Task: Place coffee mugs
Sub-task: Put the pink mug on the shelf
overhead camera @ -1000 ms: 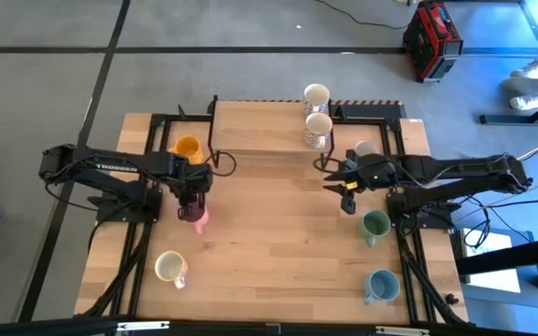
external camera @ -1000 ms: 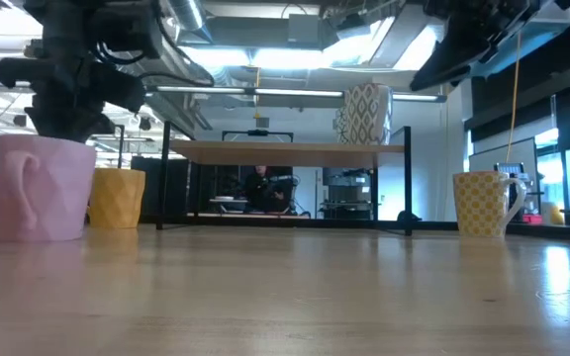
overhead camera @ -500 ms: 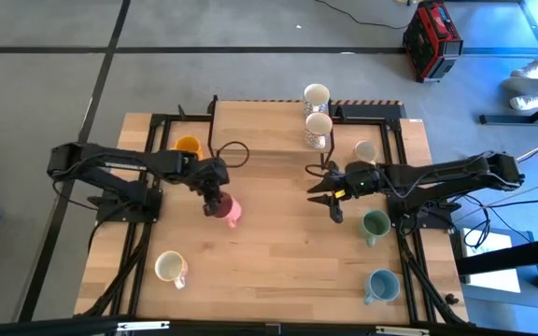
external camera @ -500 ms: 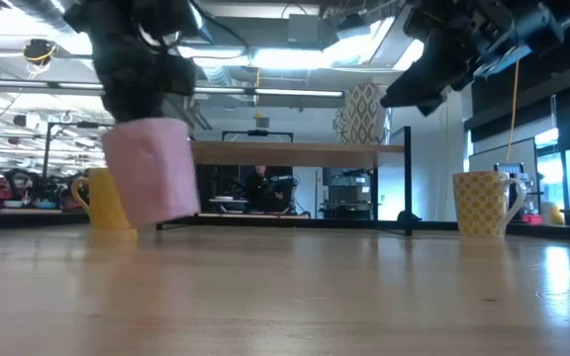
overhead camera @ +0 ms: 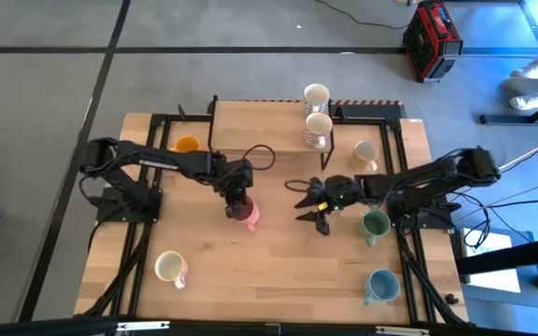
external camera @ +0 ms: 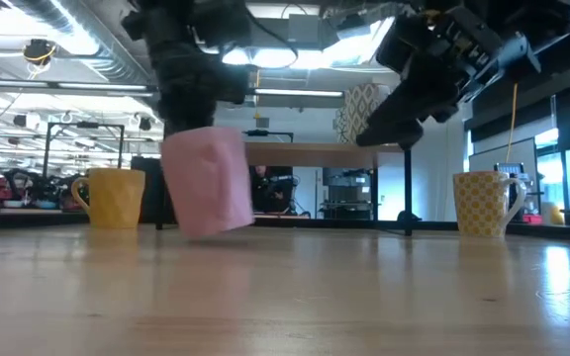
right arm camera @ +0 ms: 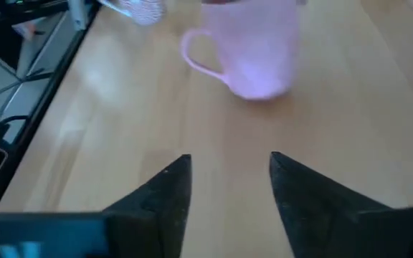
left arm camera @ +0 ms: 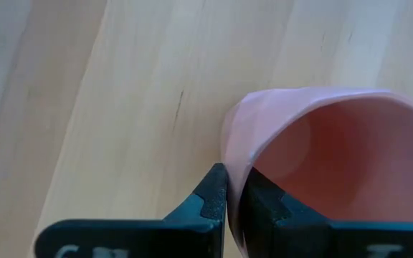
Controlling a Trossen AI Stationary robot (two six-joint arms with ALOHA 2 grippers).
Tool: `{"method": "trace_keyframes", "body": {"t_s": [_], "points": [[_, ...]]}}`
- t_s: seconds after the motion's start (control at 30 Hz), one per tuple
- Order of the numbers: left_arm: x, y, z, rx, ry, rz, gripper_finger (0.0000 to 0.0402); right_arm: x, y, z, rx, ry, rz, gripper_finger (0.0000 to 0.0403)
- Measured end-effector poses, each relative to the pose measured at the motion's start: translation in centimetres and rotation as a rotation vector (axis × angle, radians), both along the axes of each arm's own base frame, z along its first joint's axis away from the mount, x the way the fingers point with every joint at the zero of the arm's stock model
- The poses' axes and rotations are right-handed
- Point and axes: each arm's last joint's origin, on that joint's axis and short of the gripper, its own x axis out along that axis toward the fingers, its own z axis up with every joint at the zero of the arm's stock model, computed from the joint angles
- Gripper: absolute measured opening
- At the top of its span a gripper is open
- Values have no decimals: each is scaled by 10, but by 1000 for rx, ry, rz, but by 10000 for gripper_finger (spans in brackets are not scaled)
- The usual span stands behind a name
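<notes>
My left gripper is shut on the pink mug near the table's middle; the low view shows the pink mug tilted under it. My right gripper hovers open just to the mug's right, its fingers pointing toward the pink mug. The orange-yellow mug stands at far left and a cream mug at near left. The green mug, the light blue mug and a yellow patterned mug stand on the right. My left gripper pinches the pink mug's wall at the rim, with one finger outside and the other finger inside the cup. It comes from above, pointing down. The mug hangs tilted below the fingers, just above the tabletop.
A raised wooden shelf at the far edge carries a white mug and a patterned mug. Black frame rails run along the table's left and right sides. Bare wood lies between the grippers and the near edge.
My left gripper has lifted the pink mug off the table and carried it toward the table's right, to the middle, and the mug has tipped. My right gripper has moved toward the table's left and a little toward the near edge, nearing the pink mug.
</notes>
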Motion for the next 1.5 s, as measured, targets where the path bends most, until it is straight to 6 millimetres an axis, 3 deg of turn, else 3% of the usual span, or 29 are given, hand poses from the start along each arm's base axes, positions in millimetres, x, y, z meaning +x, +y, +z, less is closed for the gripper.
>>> {"method": "trace_keyframes", "body": {"t_s": [0.23, 0.43, 0.67, 0.87, 1.2, 1.5], "points": [[12, 1, -4, -1, 6, -1, 16, 19, 21, -25, -121, -78, 63, 214], [18, 3, -6, 17, -27, 10, 18, 34, 22, -48, -157, -149, 57, 205], [24, 4, -9, 35, -63, 17, 19, 55, 29, -59, -143, -170, 100, 192], [26, 5, -8, 57, -83, 30, 20, 70, 32, -62, -159, -176, 72, 182], [26, 10, -8, 56, -86, 79, 21, 77, 32, -59, -167, -187, -6, 163], [26, 13, -8, 41, -87, 140, 21, 71, 56, -58, -290, -204, -187, 144]]}}
